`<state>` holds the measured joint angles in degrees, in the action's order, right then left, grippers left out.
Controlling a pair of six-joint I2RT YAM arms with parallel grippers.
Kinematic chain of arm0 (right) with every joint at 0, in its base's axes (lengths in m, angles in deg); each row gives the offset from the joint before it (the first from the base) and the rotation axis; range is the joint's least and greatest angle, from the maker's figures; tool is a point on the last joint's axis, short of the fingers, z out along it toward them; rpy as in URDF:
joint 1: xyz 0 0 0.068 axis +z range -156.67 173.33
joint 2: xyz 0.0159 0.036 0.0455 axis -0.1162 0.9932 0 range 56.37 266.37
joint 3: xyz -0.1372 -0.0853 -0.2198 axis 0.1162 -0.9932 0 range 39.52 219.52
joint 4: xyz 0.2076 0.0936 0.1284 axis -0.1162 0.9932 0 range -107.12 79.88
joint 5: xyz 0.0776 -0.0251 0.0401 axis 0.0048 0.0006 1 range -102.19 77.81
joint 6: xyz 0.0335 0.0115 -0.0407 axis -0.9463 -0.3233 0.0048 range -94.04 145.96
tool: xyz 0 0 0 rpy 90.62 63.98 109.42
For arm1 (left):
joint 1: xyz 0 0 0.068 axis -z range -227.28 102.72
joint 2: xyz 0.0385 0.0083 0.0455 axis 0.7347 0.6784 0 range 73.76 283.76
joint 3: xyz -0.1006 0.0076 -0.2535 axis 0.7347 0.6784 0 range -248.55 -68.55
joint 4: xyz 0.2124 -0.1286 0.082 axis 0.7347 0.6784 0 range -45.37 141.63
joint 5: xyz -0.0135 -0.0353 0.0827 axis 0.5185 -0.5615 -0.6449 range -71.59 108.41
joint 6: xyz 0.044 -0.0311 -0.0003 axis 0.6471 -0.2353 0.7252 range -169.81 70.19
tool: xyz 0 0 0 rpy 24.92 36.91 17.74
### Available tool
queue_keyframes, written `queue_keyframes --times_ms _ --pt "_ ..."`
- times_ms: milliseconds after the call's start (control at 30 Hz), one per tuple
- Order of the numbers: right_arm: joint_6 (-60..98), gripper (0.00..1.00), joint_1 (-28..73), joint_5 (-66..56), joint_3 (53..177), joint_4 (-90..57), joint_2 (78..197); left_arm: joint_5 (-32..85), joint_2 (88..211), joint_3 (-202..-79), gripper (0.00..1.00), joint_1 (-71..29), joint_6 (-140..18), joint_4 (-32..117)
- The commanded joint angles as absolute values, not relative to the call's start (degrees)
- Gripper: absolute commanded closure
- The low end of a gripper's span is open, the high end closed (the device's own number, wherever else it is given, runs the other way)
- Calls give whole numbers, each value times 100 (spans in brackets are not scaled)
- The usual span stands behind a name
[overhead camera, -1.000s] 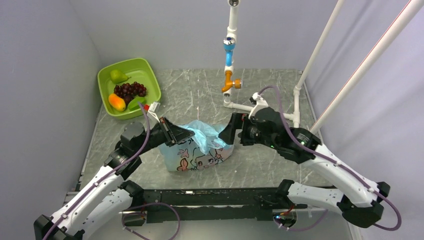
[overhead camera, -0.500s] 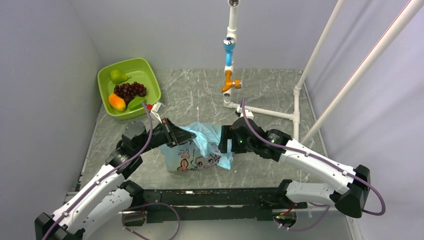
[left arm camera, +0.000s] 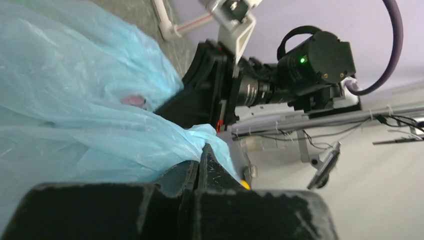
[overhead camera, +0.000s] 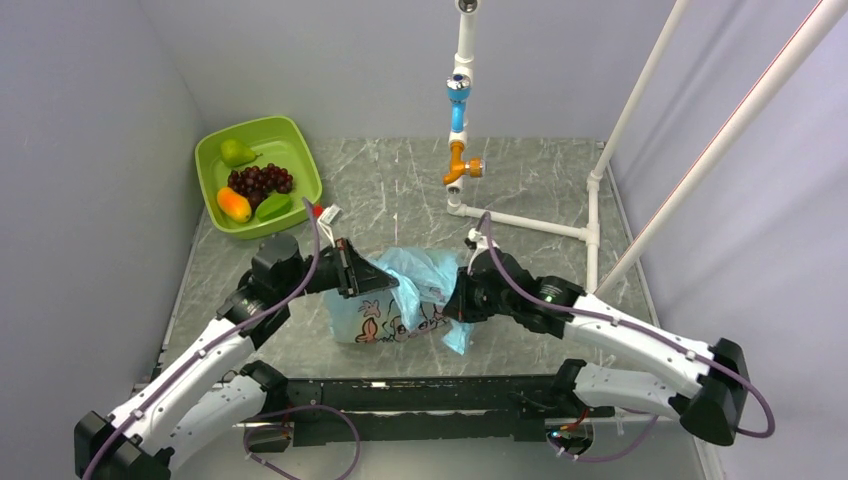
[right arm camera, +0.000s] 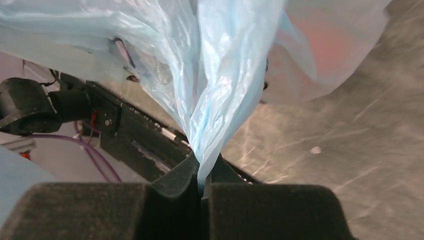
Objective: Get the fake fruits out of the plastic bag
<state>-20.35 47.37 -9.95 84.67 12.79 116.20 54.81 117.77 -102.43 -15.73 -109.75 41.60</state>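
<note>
At the far left corner of the grey marbled table (overhead camera: pixel 400 180) a lime-green tub (overhead camera: pixel 283 148) is set. Four pieces are counted in it: one pale green pear (overhead camera: pixel 237 152), one dark grape bunch (overhead camera: pixel 260 180), one orange-yellow fruit (overhead camera: pixel 234 204) and one green fruit (overhead camera: pixel 272 206). At the back, right of centre, a white pipe frame (overhead camera: pixel 520 218) is fixed, with one upright post carrying a blue fitting (overhead camera: pixel 457 100) and an orange fitting (overhead camera: pixel 462 165). Two more white pipes are seen slanting up on the right. Tub and frame are both well apart from the bag.

One plastic bag (overhead camera: pixel 395 305) is found near the front middle of the table, between the two arms, with its base resting on the surface. Its mouth is turned upward and its printed cartoon side is turned toward the arm bases. Its long axis is laid across the table from left to right. The mouth is covered by the bag's own crumpled blue film, and a gripper body is crowded close at each end.

The left gripper (left arm camera: pixel 201 157) is pressed together on a fold of film at the bag's upper left edge. The right gripper (right arm camera: pixel 200 172) is likewise closed, and a gathered strand of film is pinched between its pads at the bag's right side.

Through the film a pinkish patch is made out from the left wrist and a reddish blur from the right wrist. Whether these are fruits or print cannot be told, so the contents cannot be counted.
</note>
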Motion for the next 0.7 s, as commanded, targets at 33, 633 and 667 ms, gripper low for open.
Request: queue_keyframes --times_ms 33,633,667 --pt "-1298 100 4715 -2707 8631 1136 10656 6408 12077 -11655 100 -1693 -9720 5513" --pt "759 100 4702 -3552 9164 -289 9965 6352 13333 -14838 22 -1890 -8044 8657" --pt "807 100 4697 -3545 9217 -263 9969 5775 13389 -15063 22 -1890 -7808 9013"
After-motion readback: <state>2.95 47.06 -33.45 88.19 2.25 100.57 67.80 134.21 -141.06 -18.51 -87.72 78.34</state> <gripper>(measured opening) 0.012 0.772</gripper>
